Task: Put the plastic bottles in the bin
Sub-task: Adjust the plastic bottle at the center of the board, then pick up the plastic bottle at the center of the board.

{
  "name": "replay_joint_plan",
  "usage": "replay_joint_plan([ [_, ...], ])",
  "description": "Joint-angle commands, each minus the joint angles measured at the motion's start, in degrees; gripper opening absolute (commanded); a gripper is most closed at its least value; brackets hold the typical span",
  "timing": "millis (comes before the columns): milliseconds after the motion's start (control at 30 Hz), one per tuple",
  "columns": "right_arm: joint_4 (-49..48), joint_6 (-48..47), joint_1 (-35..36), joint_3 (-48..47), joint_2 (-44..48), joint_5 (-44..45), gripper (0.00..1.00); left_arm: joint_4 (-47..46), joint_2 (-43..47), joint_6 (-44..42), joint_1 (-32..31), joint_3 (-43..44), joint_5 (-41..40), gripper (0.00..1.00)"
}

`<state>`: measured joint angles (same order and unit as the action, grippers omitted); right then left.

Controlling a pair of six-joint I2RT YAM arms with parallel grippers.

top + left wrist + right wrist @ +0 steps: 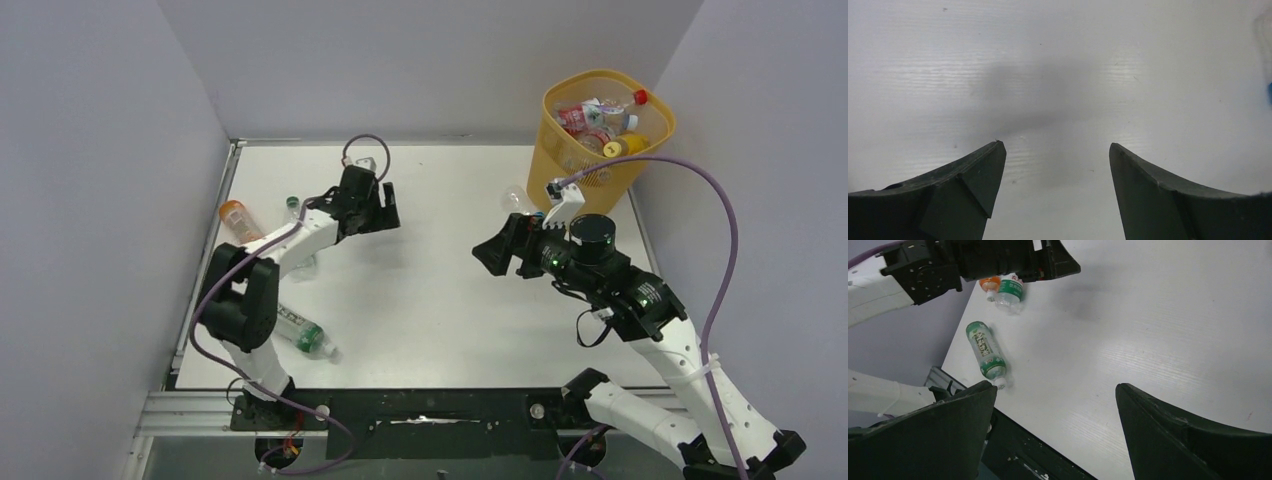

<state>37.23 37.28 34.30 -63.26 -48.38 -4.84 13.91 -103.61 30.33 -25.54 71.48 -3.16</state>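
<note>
The yellow-orange bin (556, 160) stands at the far right corner with several bottles inside. On the table lie an orange bottle (239, 219), a clear green-capped bottle (293, 207) partly behind the left arm, a green-labelled bottle (306, 336) at the near left, and a clear bottle (514, 198) beside the bin. My left gripper (388, 208) is open and empty over bare table (1055, 145). My right gripper (497, 250) is open and empty above the table's middle (1055, 387). The right wrist view shows the green-labelled bottle (986, 350), the orange bottle (989, 284) and the clear bottle (1010, 290).
Grey walls close the table on the left, back and right. The left arm (923, 270) reaches across the far left. A black rail (440, 410) runs along the near edge. A purple cable (715, 230) loops beside the bin.
</note>
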Motion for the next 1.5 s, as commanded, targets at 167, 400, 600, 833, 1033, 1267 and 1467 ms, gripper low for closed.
replay_joint_plan([
  [167,-2.93,2.48,4.67,-0.69,-0.32,2.77,0.94,12.96,18.82,-3.34,6.52,2.77,-6.27,0.77],
  [400,-3.76,2.98,8.69,-1.73,-2.56,4.87,0.94,19.83,22.89,-6.28,12.31,5.41,-8.59,0.79],
  [600,-3.49,3.15,12.86,-2.27,-4.37,7.32,0.94,19.99,22.89,-7.26,23.31,2.65,-4.87,0.79],
  [833,-4.18,3.34,15.05,-1.77,-5.71,8.09,0.95,17.91,17.40,-7.57,26.50,3.38,-5.45,0.80],
  [1033,-4.70,2.99,15.44,-1.60,-6.70,8.26,0.95,17.02,12.10,-6.81,26.51,3.50,-6.27,0.80],
  [1267,-5.48,2.37,15.56,-1.00,-7.73,7.86,0.95,15.26,9.32,-6.33,26.25,0.76,-7.47,0.80],
  [1467,-5.98,2.01,15.66,-0.73,-8.61,7.59,0.95,13.61,5.71,-6.24,24.32,1.07,-7.92,0.80],
])
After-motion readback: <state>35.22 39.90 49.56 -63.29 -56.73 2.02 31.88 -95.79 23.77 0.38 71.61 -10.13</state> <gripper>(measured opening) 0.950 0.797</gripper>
